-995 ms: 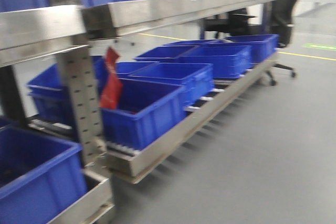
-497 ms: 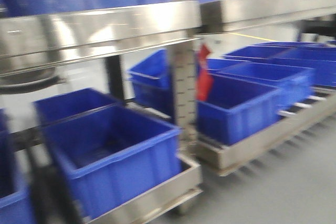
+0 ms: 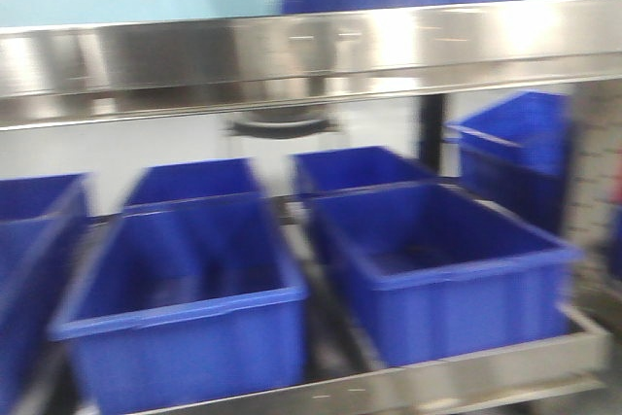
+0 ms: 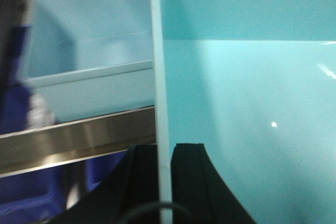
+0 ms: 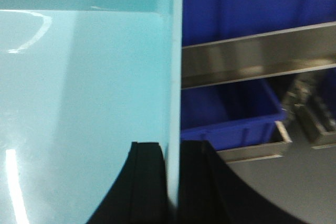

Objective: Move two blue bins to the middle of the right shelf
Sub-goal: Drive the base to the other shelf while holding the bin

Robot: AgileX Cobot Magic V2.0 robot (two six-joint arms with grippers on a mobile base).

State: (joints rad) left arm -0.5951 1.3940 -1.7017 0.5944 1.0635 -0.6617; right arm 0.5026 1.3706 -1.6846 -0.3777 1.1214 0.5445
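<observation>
Pale bin [image 4: 247,103] was held before the shelf rail [image 3: 311,55], one wall clamped in the left jaws, another in the right jaws. Thin-edge pinch was judged liable to slip; rail or stored blue bins [image 3: 437,259] could be struck.

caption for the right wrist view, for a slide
Right gripper pinching a pale blue bin wall, dark blue bin on steel shelf behind.
</observation>
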